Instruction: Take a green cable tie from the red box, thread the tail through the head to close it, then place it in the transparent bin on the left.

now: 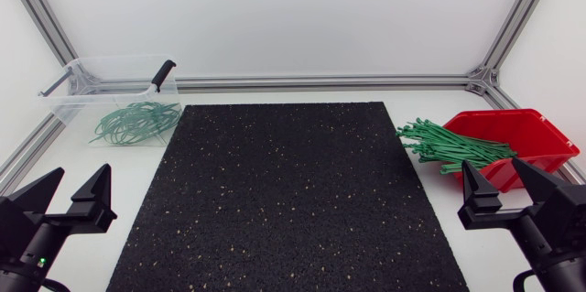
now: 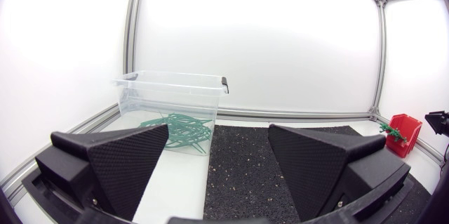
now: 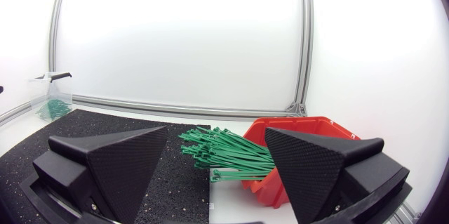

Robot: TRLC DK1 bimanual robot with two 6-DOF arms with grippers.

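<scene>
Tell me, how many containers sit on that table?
2: the transparent bin at the far left, looped green ties inside, and the red box at the right, green cable ties spilling out. No others show.

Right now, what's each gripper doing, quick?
Left gripper: open, holding nothing.
Right gripper: open, holding nothing.

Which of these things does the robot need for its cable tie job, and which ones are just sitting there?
For the job:
- green cable ties, spilling out of the red box
- transparent bin, with looped ties in it
- left gripper and right gripper, both open and empty

Just lying about:
- black mat in the middle of the table
</scene>
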